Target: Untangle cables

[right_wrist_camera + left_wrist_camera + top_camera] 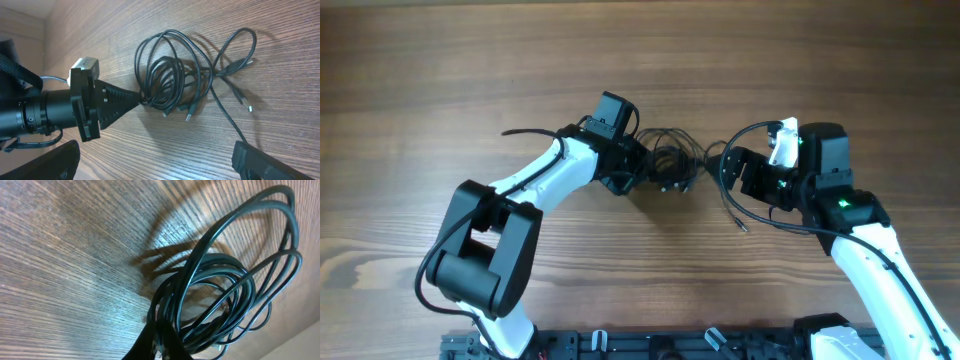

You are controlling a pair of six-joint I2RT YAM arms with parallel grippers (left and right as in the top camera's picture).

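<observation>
The cables (670, 160) are thin black wires bunched in a knot of loops at the table's middle. My left gripper (632, 168) is shut on the knot's left edge. In the left wrist view its dark fingers (161, 342) pinch several strands, and the cable loops (235, 280) fan out up and to the right. My right gripper (732, 172) is open just right of the knot. In the right wrist view its fingers (155, 162) sit wide apart below the cable knot (170, 80), with small plug ends lying loose. One loose strand (227, 120) trails toward the right finger.
The wooden table (470, 80) lies all around. One strand's plug end (744, 228) lies on the wood in front of my right gripper. The thicker black arm cable (525, 131) sticks out left of my left wrist.
</observation>
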